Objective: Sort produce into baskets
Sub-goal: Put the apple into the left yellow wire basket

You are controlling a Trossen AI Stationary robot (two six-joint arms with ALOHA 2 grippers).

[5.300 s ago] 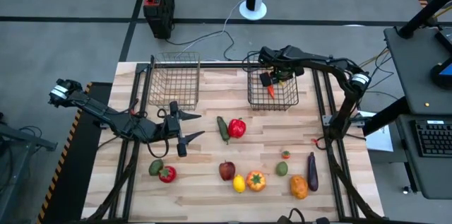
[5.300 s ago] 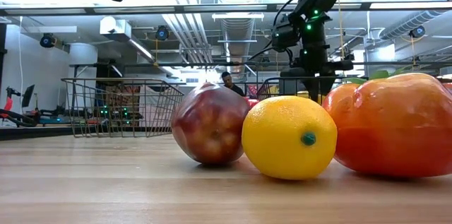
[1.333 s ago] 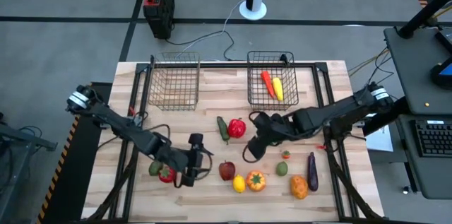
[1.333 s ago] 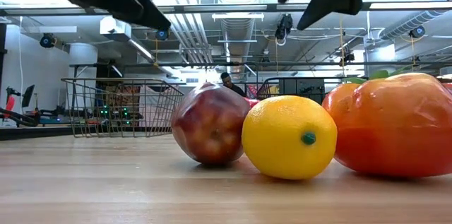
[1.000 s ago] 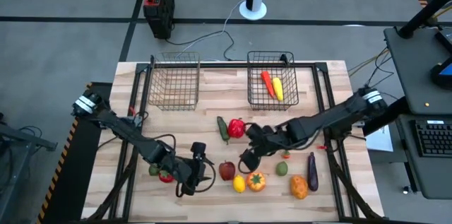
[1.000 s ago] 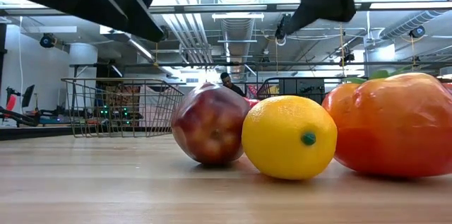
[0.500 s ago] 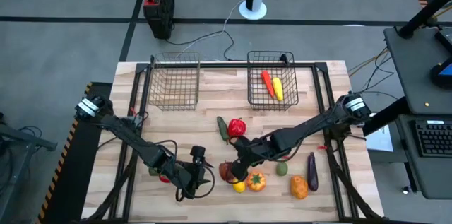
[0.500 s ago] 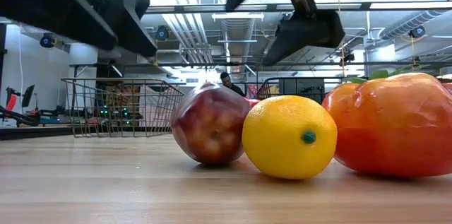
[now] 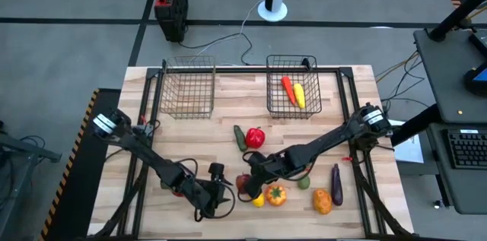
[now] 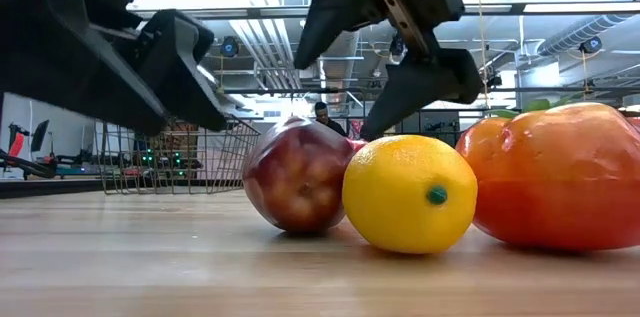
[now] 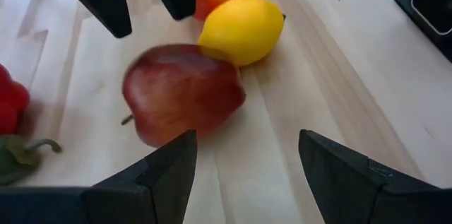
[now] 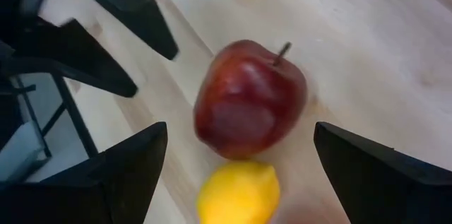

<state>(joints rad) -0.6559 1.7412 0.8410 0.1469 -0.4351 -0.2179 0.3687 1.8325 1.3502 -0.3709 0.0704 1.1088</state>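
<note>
**Both grippers at the red apple**

Right gripper hangs directly over the red apple, fingers spread wide, not touching it. Left gripper faces the same apple from the opposite side, fingers parted, empty. Apple sits on the table, touching the lemon. Right basket holds a carrot and yellow piece; left basket is bare.

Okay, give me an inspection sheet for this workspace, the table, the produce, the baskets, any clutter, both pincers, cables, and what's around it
Surface: wooden table.
Produce: apple beside lemon; other pieces scattered on the table.
Baskets: left basket holds nothing seen; right basket holds two pieces.
Clutter: nothing seen.
Pincers: right pincer open above the apple; left pincer open, facing the apple.
Cables: white cable on floor.
Surroundings: red-and-black box, keyboard.
</note>
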